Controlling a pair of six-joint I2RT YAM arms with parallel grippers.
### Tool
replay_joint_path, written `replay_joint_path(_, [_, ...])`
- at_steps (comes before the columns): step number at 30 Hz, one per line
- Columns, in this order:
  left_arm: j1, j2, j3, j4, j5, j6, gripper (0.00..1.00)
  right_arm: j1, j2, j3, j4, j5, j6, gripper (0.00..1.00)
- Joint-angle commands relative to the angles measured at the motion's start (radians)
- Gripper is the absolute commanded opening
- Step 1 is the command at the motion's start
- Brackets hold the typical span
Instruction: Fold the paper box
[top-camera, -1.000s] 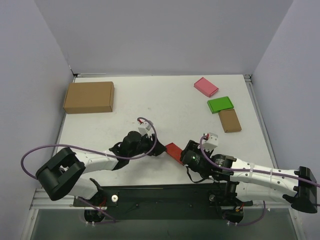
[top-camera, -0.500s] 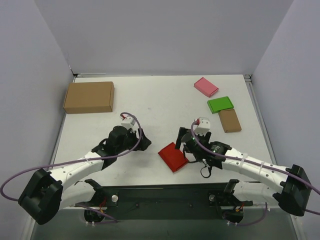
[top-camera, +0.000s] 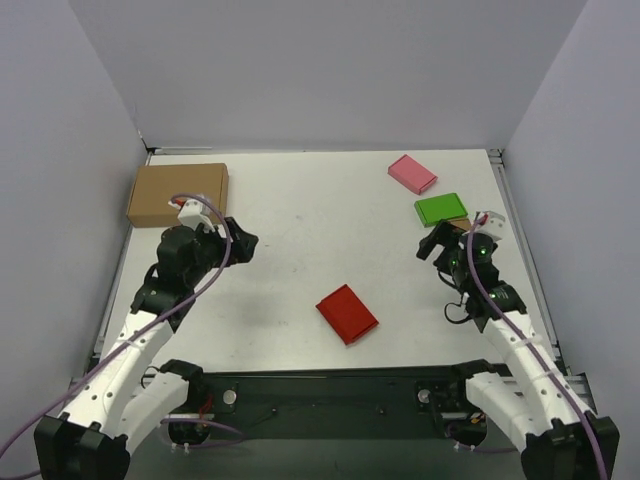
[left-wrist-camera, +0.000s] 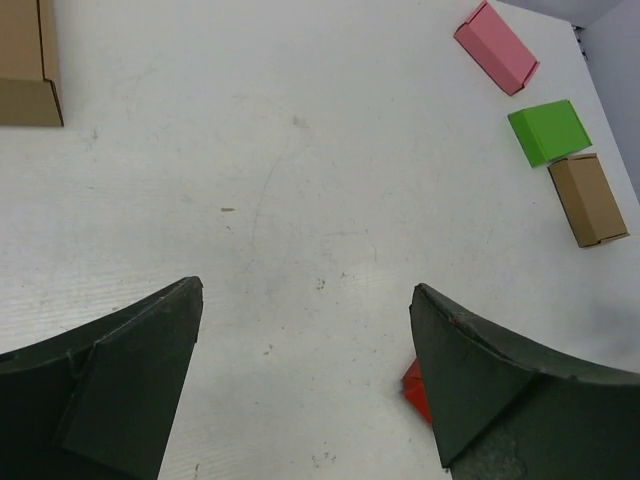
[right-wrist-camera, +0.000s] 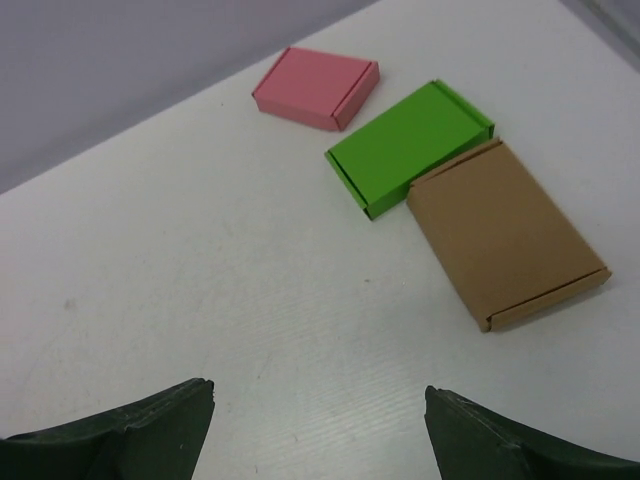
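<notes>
The paper box (top-camera: 347, 313) lies flat and unheld near the tabletop's (top-camera: 300, 200) front edge, both the left pincer (left-wrist-camera: 305, 300) and right pincer (right-wrist-camera: 318, 390) gaping empty well away, so a flap may spring loose, or the right may grab the nearby green box (top-camera: 441, 209) instead.

No readable text, label, brand, number or sign anywhere

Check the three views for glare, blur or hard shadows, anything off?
Top external: even diffuse light, only faint soft shadows on the table, the paper box sharp. Left wrist: table in focus, no glare, the left fingers dark and featureless. Right wrist: the pink box and green box crisp, the right fingers equally dark.
</notes>
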Motion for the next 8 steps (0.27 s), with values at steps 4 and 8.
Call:
replay_joint_path(4, [0.003, -0.031, 0.09, -0.095, -0.047, 0.075, 0.95, -0.07, -0.147, -0.006, -0.022, 0.001, -0.156, 0.89])
replay_joint_path(8, [0.003, -0.036, 0.08, -0.084, -0.053, 0.072, 0.95, -0.073, -0.154, -0.007, -0.02, 0.031, -0.176, 0.89])
